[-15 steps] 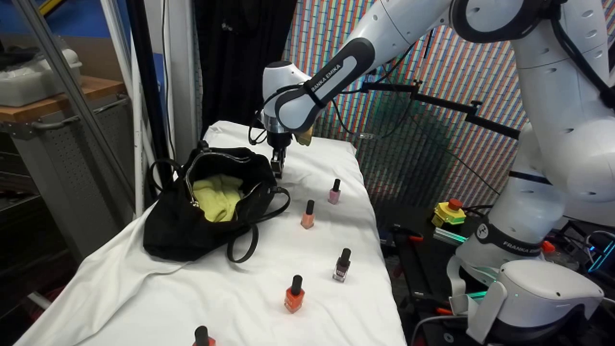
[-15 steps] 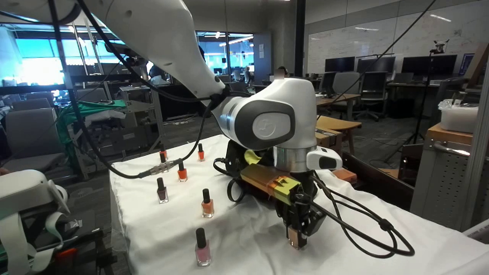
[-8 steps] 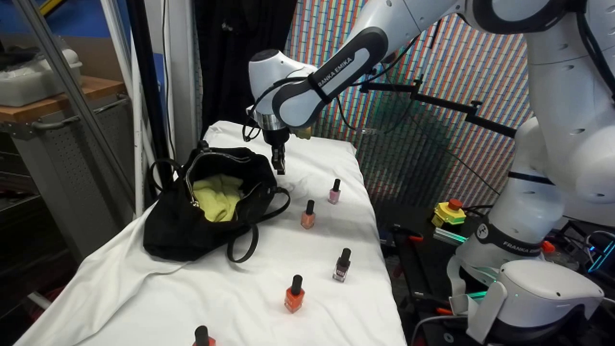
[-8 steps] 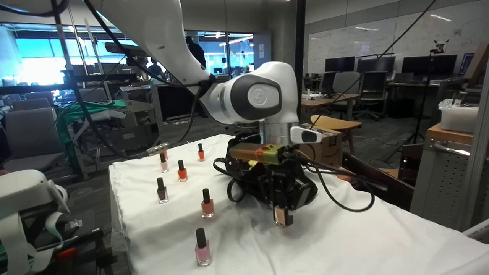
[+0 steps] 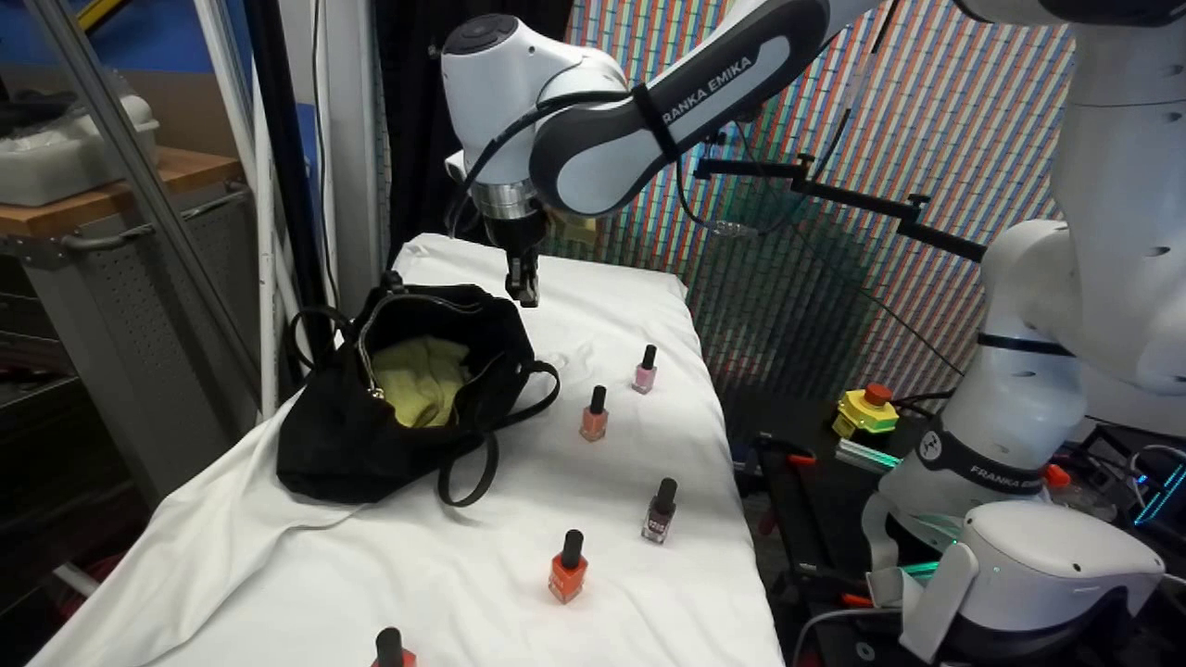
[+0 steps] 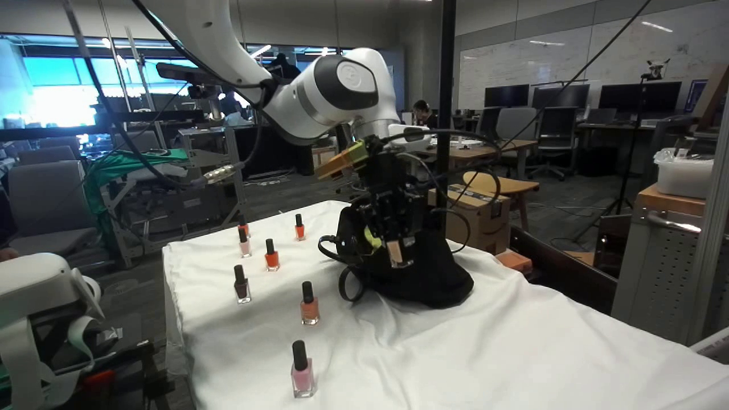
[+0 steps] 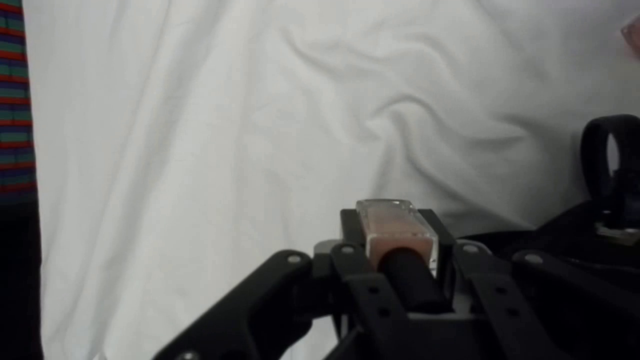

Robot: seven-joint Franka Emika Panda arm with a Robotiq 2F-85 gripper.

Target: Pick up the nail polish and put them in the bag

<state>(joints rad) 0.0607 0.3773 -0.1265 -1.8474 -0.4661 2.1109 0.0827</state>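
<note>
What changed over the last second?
The gripper rose and, in one exterior view, shifted somewhat toward image left, lifting the pale peach nail polish. It was already held half a second ago; nothing let go. The bag and the standing bottles stayed put.

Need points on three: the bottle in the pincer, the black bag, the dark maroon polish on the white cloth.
Held bottle (image 7: 399, 242): wrist view, on its pinkish glass body.
Black bag (image 5: 350, 449): in an exterior view, on its outer fabric wall.
Dark maroon polish (image 5: 659, 522): in an exterior view, on its glass body.
</note>
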